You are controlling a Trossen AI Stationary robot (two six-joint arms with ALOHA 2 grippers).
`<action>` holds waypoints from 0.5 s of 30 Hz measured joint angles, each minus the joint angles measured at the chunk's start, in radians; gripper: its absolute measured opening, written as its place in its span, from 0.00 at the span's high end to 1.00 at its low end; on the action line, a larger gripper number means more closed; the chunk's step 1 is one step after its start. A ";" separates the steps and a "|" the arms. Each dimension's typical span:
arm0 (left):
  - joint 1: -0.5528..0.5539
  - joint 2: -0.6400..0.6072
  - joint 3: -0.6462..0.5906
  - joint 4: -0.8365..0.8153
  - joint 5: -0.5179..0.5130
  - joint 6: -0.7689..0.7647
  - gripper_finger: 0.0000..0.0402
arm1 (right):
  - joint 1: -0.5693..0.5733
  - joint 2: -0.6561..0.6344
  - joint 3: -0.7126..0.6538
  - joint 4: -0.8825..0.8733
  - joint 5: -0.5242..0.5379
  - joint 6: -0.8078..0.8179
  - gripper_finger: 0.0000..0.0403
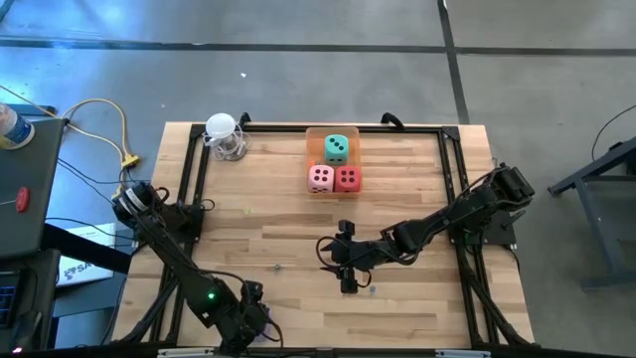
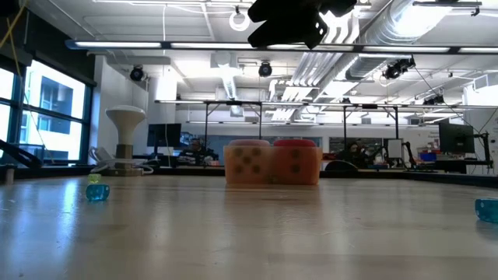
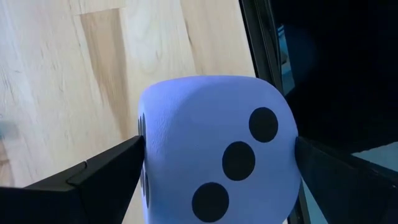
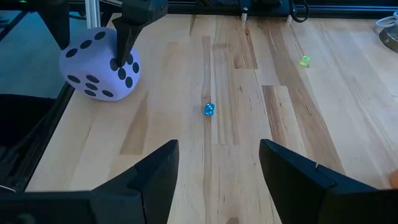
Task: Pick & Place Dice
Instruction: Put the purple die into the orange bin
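A: What sat on the wooden table (image 1: 298,224)?

B: Two dark arms, then four big dice. No writing was readable anywhere. Teal die (image 1: 337,148), pink die (image 1: 321,178) and red die (image 1: 348,179) clustered at the far edge, touching.

A: And the fourth?

B: The purple die (image 3: 217,162) was between the left gripper (image 1: 248,316) fingers, spread wide, at the near left edge.

A: The other claw?

B: The right gripper (image 1: 345,270) hovered mid-table, fingers partly apart, holding nothing. Smallest: two tiny blue dice (image 2: 97,191) and one green die (image 4: 305,61)
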 joint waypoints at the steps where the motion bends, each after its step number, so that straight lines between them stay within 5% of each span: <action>1: 0.000 0.000 0.000 0.004 -0.001 -0.003 0.01 | 0.000 0.000 0.000 0.000 0.000 0.000 0.47; 15: 0.000 0.000 0.000 0.011 -0.004 0.017 0.01 | -0.020 0.000 0.000 -0.002 0.000 0.000 0.47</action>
